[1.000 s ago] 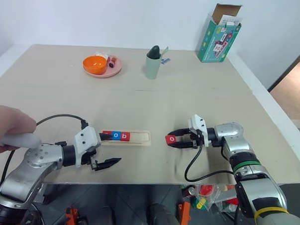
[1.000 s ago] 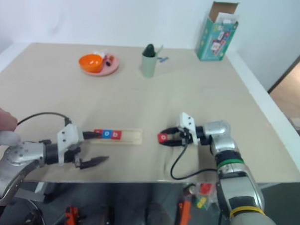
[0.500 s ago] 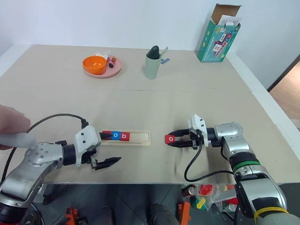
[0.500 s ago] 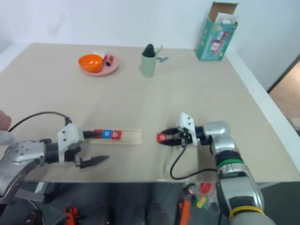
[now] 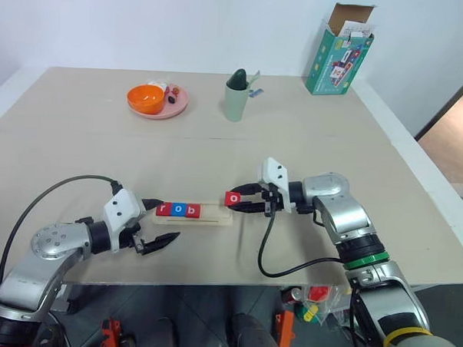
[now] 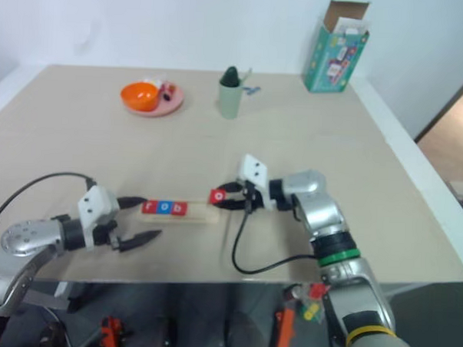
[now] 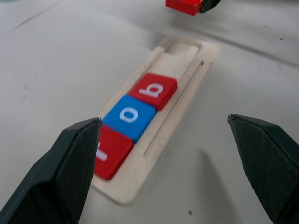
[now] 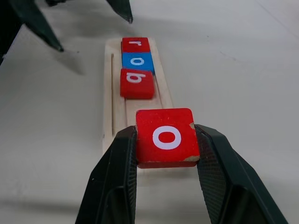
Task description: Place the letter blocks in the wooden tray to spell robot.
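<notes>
The left gripper [image 5: 154, 223] is hanging just beside the left end of the wooden tray [image 5: 220, 217], its fingers spread wide and gripping nothing; it is probably waiting there out of the way, or ready to steady the tray; in the tray three letter blocks are sitting in a row from that end, a red r [image 5: 163, 210], a blue o [image 5: 177, 210] and a red b [image 5: 191, 211], so the word is being built from the left and the right part of the slot is lying bare for what is left to come; over that bare right end the right gripper [image 5: 240, 201] is reaching in from the right, its fingers clenched on the two sides of a red o block [image 5: 232, 198], keeping the letter face up and clear of the wood, which suits lowering it in next to the b.

The head views are giving the whole layout, plus a pink plate [image 5: 175, 106], a green cup [image 5: 235, 101] and a box [image 5: 337, 51] at the far side; the right wrist view is showing the pinch on the block's edges and its line-up with the slot; the left wrist view is showing the block is not yet touching the tray.
</notes>
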`<act>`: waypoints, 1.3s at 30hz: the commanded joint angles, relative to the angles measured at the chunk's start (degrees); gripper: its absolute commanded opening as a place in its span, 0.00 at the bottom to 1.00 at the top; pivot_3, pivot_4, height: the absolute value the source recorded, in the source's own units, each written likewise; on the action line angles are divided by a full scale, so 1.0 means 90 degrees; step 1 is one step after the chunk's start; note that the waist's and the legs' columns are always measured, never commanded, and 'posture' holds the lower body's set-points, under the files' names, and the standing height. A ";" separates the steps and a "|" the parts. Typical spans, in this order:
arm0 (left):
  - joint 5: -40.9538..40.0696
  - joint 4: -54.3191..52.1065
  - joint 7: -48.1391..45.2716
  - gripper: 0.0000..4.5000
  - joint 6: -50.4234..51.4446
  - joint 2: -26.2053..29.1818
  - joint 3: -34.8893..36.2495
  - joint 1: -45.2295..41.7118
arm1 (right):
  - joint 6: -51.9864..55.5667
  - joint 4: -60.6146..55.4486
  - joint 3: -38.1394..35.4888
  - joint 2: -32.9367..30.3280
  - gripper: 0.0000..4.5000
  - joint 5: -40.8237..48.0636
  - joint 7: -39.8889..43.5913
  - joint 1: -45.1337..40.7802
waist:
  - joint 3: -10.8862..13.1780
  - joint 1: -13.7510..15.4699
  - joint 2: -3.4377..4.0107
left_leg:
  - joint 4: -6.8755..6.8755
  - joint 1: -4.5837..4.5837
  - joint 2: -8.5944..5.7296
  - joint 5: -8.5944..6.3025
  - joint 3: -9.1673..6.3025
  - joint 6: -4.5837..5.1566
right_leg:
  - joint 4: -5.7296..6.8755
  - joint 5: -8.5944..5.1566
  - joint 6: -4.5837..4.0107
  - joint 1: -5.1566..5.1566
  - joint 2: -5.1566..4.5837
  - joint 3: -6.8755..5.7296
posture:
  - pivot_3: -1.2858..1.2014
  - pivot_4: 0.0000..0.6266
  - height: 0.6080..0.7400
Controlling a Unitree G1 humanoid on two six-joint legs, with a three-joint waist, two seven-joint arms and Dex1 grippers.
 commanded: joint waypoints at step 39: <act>0.0104 -0.0248 0.0195 1.00 -0.0283 -0.0086 0.0011 0.0207 | 0.0378 0.0376 0.0852 0.0754 0.27 -0.0441 -0.0701 -0.0345 | 0.0000 -0.0002 0.0000 | -0.0005 -0.0004 0.0002 -0.0001 0.0000 -0.0001 | -0.0005 -0.0004 -0.0004 -0.0005 0.0001 -0.0005 | 0.52 0.24 1.00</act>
